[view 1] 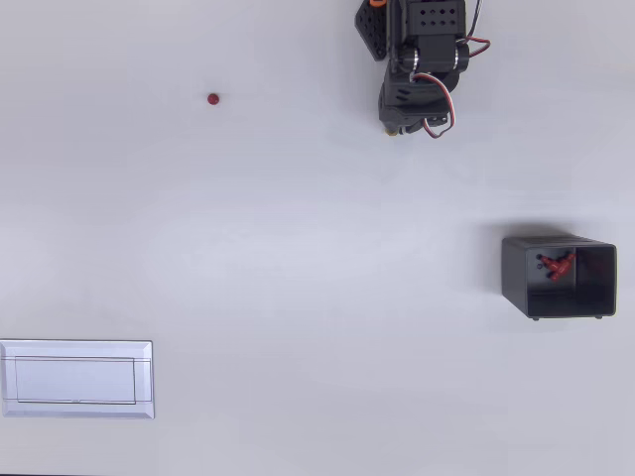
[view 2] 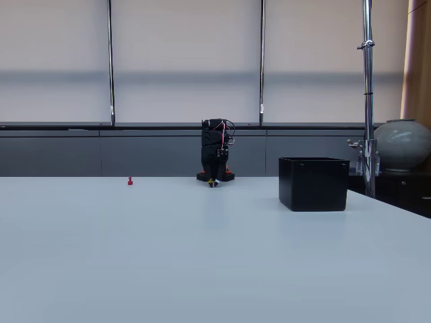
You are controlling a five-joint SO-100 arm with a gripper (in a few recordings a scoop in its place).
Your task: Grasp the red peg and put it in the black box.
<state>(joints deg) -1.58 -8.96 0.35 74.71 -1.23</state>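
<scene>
The red peg point(view 1: 212, 98) stands alone on the white table, far to the left of the arm in the overhead view; the fixed view shows the red peg point(view 2: 130, 180) as a tiny upright piece. My gripper point(view 1: 397, 125) is folded under the black arm at the table's far edge, pointing down at the surface. Seen from the front, the gripper point(view 2: 213, 182) narrows to a single tip with nothing held. The black box point(view 1: 559, 276) sits to the right, well apart from the arm, with small red pieces point(view 1: 557, 265) lying inside. Its dark walls point(view 2: 314, 183) hide the inside in the fixed view.
A flat white tray point(view 1: 76, 379) lies at the lower left of the overhead view. A metal pole point(view 2: 367, 94) and a grey vase point(view 2: 403, 145) stand beyond the table's right edge.
</scene>
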